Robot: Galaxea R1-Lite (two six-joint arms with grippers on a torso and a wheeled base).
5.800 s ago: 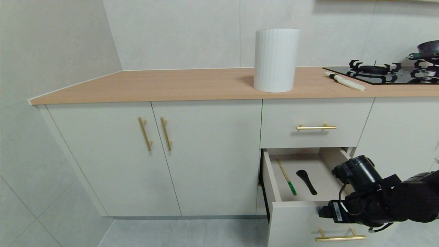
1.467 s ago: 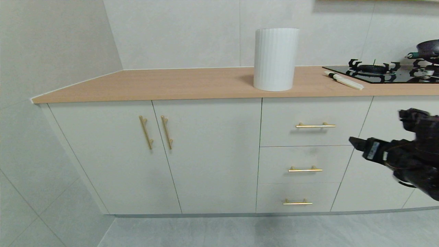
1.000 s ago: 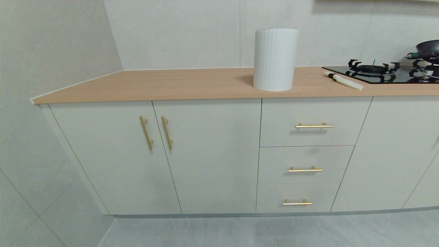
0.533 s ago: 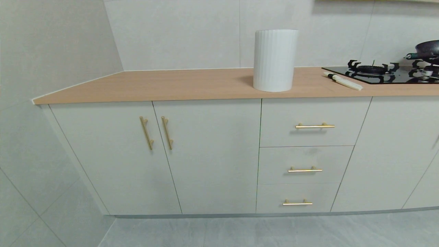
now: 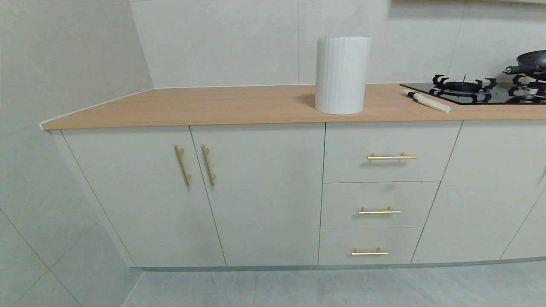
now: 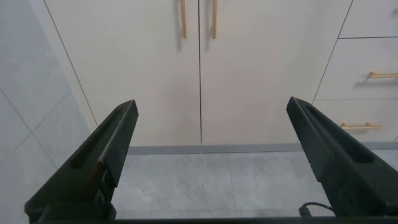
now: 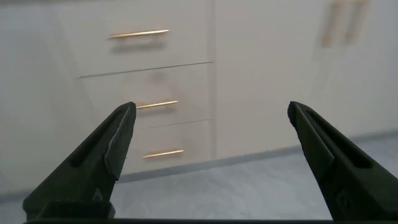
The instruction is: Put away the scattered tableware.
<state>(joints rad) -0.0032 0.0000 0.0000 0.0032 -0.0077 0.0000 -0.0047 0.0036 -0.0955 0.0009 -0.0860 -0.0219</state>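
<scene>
The left hand is spread wide with nothing between its fingers, low over the floor and facing the cupboard doors; the right hand is just as wide apart and holds nothing, facing the drawer stack; all 3 drawers sit flush and shut. On the counter a pale utensil with a dark end lies at 3 o'clock from the white ribbed cylinder, apart from it and just beside the black hob; a dark pan stands at the hob's 2 o'clock corner.
</scene>
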